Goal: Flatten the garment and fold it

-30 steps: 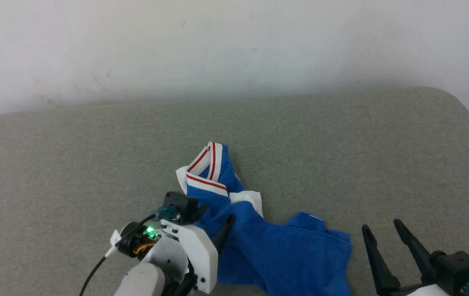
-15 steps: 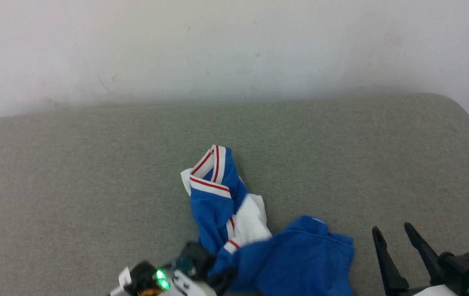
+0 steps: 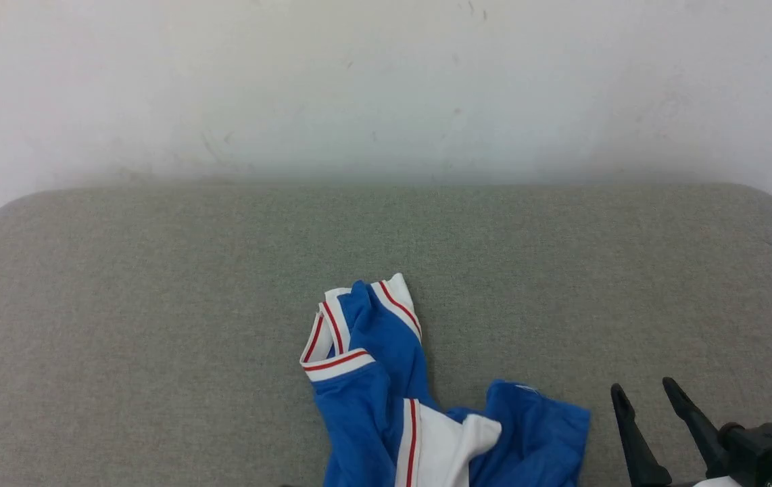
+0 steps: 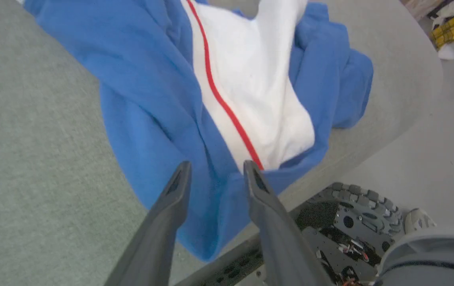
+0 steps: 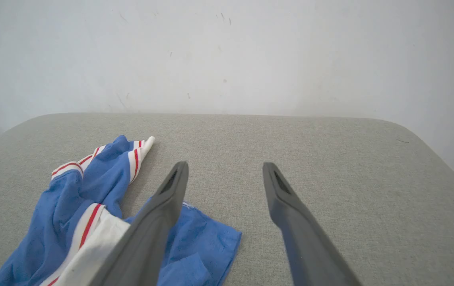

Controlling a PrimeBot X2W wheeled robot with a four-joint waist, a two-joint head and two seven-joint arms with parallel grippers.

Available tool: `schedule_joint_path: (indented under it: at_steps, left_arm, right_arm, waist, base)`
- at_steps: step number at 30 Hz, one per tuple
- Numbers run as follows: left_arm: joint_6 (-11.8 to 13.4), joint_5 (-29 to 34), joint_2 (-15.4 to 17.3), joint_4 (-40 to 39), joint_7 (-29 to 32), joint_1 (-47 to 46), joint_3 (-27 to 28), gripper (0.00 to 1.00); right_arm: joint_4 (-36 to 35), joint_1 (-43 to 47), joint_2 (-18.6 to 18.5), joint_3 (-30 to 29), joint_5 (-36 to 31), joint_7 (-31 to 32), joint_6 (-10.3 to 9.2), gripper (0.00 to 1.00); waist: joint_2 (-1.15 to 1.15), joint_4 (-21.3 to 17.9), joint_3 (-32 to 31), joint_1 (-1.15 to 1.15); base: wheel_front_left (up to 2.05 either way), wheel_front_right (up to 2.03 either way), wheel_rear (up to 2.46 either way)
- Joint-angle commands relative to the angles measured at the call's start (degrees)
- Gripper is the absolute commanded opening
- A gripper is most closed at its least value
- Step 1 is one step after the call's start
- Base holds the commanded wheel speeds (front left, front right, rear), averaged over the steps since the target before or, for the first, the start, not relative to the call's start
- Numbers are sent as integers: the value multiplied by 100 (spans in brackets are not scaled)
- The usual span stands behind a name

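The garment (image 3: 386,406) lies in a crumpled heap on the grey padded table (image 3: 156,304), low in the head view and just right of the middle. It is bright blue, with a white sleeve showing a thin red line. A striped band of red and white curls up at the top of the heap. The bottom of the heap runs off the lower edge of the picture.

The right gripper (image 3: 643,387) sits in the lower right corner of the head view. Its two dark fingers are spread wide and point up the frame. They hold nothing. It is just beside the blue edge of the garment but not touching it. In the right wrist view the garment lies at the lower left, partly behind one finger.

In the left wrist view the left gripper (image 4: 216,174) rises from the bottom middle. Its fingers are a little apart – blue cloth shows in the gap, but nothing is pinched between them. The garment fills the top and middle of that view and ends just short of the table's edge. A dark knobbly wheel (image 4: 364,198) shows at the lower right, below the table edge.

A plain white wall (image 3: 359,88) stands behind the table.
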Motion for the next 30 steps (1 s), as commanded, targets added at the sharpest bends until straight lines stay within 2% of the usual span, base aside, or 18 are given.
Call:
schedule_joint_path:
  at_steps: [1,4,7,16,24,25,26,27,30]
  left_arm:
    - [120,87,-145,-135,-345,-124,143,100]
    - [227,222,-318,-297,-835,-396,289,100]
    - [179,296,-439,-298,-1009,-732,275,100]
    - [-483,300,-695,254,-433,-1945,-570,100]
    - [-615,317,-643,1246,-106,-2538,-1218,100]
    - [-618,309,-647,1336,-132,-2583,-1241,83]
    - [-621,315,-633,1439,-125,-2629,-1275,9]
    - [-624,326,-617,1522,-140,-2678,-1307,0]
    - [-627,380,-588,1647,-358,-2818,-1303,0]
  right_arm:
    - [-13,35,17,-1,34,35,-4,100]
    - [-34,22,17,-12,31,50,-4,100]
    - [-55,-7,17,-14,39,73,-4,100]
    - [-82,-179,17,-1,9,126,-4,100]
    - [5,-286,17,17,54,114,-4,100]
    - [14,-292,17,17,55,107,-4,100]
    - [24,-298,17,14,57,100,-4,100]
    - [35,-302,17,11,63,92,-4,100]
    - [78,-325,17,21,82,67,-4,100]
  waist:
    - [-1,29,-18,0]
    - [-1,34,-4,0]
    - [-1,27,34,0]
    - [-1,-133,293,0]
    - [-1,-342,410,0]
    - [-1,-351,421,0]
    - [-1,-353,431,0]
    - [-1,-352,438,0]
    - [-1,-346,437,0]
  base:
    - [0,0,0]
    - [0,0,0]
    - [0,0,0]
    - [0,0,0]
    - [0,0,0]
    - [0,0,0]
    - [0,0,0]
    - [0,0,0]
    - [0,0,0]
